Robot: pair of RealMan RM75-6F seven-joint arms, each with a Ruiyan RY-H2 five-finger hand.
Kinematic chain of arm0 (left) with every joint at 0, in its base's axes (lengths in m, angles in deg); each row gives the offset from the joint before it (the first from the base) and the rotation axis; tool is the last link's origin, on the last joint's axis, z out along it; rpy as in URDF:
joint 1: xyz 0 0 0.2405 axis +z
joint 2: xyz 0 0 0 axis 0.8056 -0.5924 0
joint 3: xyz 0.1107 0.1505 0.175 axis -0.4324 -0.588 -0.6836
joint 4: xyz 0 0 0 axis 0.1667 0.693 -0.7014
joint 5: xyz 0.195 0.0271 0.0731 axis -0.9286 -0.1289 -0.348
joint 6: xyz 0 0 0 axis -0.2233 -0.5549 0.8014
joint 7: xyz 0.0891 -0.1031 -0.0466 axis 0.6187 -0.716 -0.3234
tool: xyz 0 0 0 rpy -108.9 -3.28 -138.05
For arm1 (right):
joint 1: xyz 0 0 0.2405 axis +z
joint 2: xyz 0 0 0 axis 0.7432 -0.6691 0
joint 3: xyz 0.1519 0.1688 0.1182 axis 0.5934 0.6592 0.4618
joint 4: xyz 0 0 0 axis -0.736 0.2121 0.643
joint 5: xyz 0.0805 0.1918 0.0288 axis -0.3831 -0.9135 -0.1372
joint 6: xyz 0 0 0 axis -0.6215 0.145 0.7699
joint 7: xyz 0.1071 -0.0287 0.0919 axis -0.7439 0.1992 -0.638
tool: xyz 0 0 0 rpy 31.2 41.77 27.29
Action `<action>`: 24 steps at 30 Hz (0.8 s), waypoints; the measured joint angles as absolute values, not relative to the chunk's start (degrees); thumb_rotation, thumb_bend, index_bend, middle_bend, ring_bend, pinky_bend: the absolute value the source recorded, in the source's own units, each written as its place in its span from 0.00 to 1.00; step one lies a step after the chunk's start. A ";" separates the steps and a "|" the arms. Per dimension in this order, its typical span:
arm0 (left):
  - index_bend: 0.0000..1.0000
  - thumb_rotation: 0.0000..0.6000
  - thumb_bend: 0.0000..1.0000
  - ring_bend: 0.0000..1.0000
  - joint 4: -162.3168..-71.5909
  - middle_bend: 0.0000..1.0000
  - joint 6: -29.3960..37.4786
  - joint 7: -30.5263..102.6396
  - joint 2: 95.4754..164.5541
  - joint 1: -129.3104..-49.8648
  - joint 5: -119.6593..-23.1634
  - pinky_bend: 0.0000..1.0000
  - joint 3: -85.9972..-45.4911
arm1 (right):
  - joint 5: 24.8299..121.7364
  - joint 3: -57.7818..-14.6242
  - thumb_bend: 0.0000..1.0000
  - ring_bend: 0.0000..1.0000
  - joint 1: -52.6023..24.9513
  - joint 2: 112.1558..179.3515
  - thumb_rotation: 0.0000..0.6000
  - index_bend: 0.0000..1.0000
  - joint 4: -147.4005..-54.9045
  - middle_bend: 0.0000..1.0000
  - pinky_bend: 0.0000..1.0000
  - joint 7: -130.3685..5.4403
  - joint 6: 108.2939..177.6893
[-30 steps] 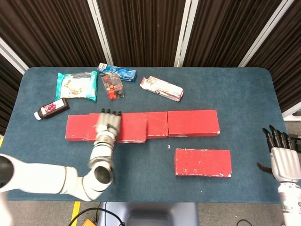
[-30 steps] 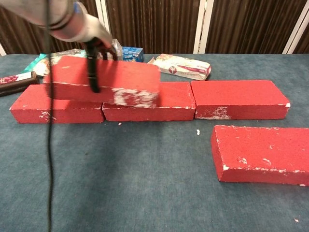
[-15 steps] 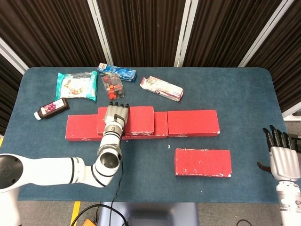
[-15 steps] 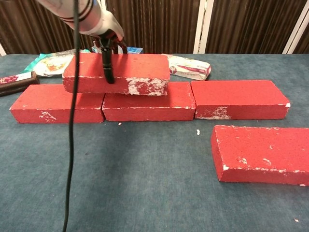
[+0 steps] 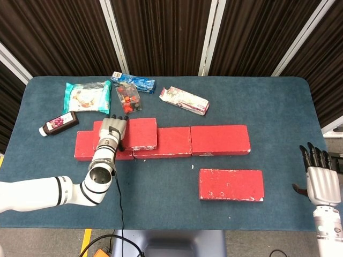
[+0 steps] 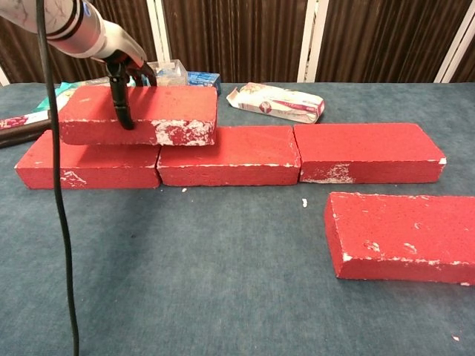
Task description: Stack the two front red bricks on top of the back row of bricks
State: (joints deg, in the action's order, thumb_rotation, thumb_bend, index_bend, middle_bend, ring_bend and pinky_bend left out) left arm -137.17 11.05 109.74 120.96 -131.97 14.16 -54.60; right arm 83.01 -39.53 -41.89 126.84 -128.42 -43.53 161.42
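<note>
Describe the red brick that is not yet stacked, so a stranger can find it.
On the blue cloth table, find the back row of three red bricks. The lone red foam brick lies flat before the row's right end, touching nothing, unlike the raised brick the left hand grips.

Bright, even light is falling from above, leaving only faint shadows under the bricks (image 6: 230, 154). Both views are staying sharp; the curtain (image 5: 161, 32) at twelve o'clock is looking dim.

The head view looks steeply down from above, far enough back to take in the whole blue bench (image 5: 278, 107). The chest view sits low and close at the near edge, tilted down over the table toward the curtain (image 6: 245, 37). Both share the red bricks (image 6: 223, 152).
</note>
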 measured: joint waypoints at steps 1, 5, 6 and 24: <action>0.04 1.00 0.24 0.00 -137.04 0.16 11.41 109.69 120.98 -131.86 14.25 0.05 -54.73 | 82.90 -39.51 0.00 0.00 -41.89 126.85 1.00 0.10 -128.42 0.00 0.00 -43.51 161.41; 0.04 1.00 0.24 0.00 -136.67 0.16 12.21 109.40 121.38 -131.58 14.30 0.05 -55.51 | 82.63 -39.36 0.00 0.00 -41.90 126.78 1.00 0.10 -128.39 0.00 0.00 -43.66 161.43; 0.04 1.00 0.24 0.00 -136.74 0.16 12.31 109.26 121.41 -131.53 14.35 0.04 -55.53 | 82.58 -39.31 0.00 0.00 -41.90 126.79 1.00 0.10 -128.37 0.00 0.00 -43.69 161.46; 0.03 1.00 0.24 0.00 -137.31 0.14 12.09 107.22 123.02 -132.00 12.66 0.04 -57.22 | 82.42 -39.57 0.00 0.00 -41.69 127.19 1.00 0.10 -128.52 0.00 0.00 -42.95 161.12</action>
